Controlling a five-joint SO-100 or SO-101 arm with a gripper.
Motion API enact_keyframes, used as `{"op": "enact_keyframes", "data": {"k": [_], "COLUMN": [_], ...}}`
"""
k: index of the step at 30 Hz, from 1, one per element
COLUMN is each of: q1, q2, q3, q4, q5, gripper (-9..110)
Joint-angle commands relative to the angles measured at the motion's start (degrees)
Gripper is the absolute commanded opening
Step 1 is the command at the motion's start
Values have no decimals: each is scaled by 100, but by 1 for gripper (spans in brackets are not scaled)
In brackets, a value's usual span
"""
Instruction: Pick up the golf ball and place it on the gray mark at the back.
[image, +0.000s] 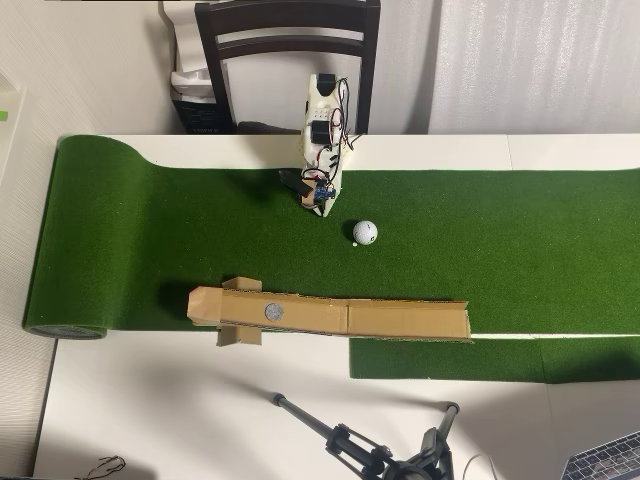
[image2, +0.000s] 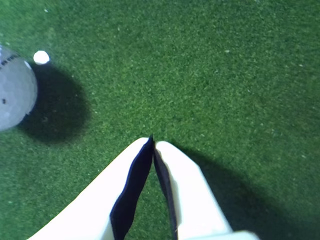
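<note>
The white dimpled golf ball (image: 365, 232) rests on the green turf, right of and slightly below my gripper (image: 321, 208) in the overhead view. In the wrist view the golf ball (image2: 14, 89) shows at the left edge, cut off by the frame, with a tiny white speck (image2: 41, 57) beside it. My gripper (image2: 152, 141) points down at bare turf, its white fingers meeting at the tips with nothing between them. The gray mark (image: 273, 311) is a small disc on the brown cardboard strip (image: 400, 318), below and left of the ball.
The green turf mat (image: 500, 240) covers a white table (image: 180, 410). A dark chair (image: 290, 40) stands behind the arm. A black tripod (image: 370, 450) and a laptop corner (image: 610, 462) lie along the bottom edge of the overhead view.
</note>
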Motion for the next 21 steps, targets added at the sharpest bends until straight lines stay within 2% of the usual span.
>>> {"op": "enact_keyframes", "data": {"k": [1, 21], "q1": [44, -26], "q2": [466, 466], "q3": [501, 193], "q4": [-97, -79], "q5": [-35, 18], "gripper": [0, 2]}}
